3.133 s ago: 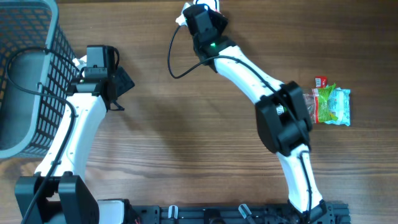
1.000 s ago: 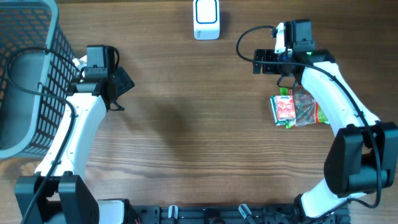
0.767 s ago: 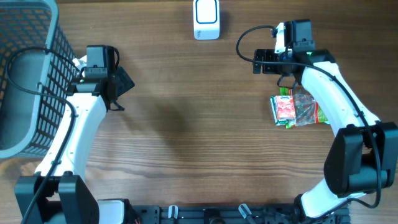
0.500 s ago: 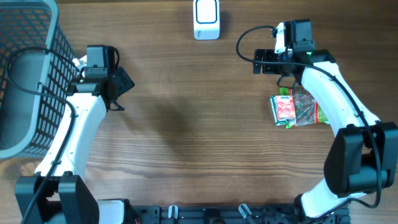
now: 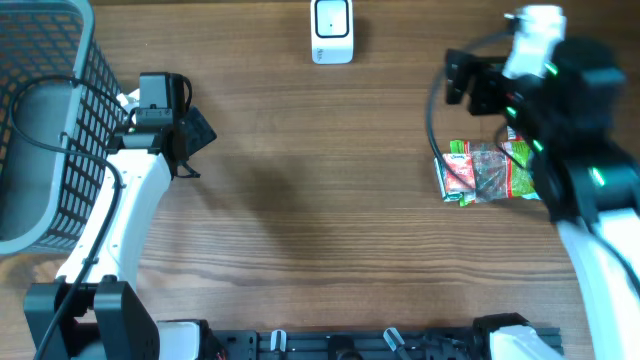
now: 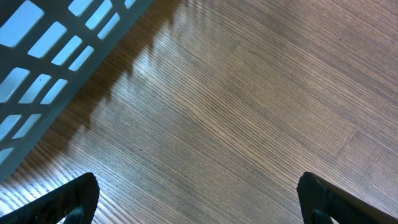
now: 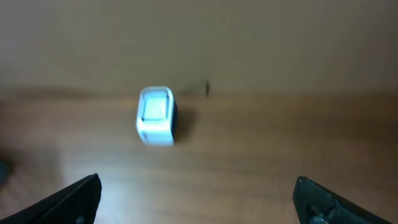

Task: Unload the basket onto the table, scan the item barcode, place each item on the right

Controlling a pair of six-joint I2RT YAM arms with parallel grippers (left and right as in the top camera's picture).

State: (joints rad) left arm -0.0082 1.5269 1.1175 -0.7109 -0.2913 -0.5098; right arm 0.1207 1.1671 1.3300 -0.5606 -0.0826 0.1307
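The item, a red and green snack packet (image 5: 485, 172), lies flat on the wooden table at the right. A white barcode scanner (image 5: 331, 31) stands at the table's far edge in the middle; the blurred right wrist view shows the scanner (image 7: 155, 115) ahead of the jaws. My right gripper (image 5: 458, 82) hangs open high above the table, up and left of the packet, holding nothing. My left gripper (image 5: 200, 152) stands open over bare wood beside the basket. Nothing lies between the left gripper's (image 6: 199, 202) dark fingertips (image 6: 69, 198).
A dark plastic basket (image 5: 45, 120) fills the far left of the table, and the basket's mesh wall (image 6: 56, 50) shows in the left wrist view. A black cable loops from the right arm. The right arm looms large over the packet's right end.
The right arm has lifted toward the overhead camera and swung to the right, away from the packet's top edge. The packet, scanner and left arm have not moved.
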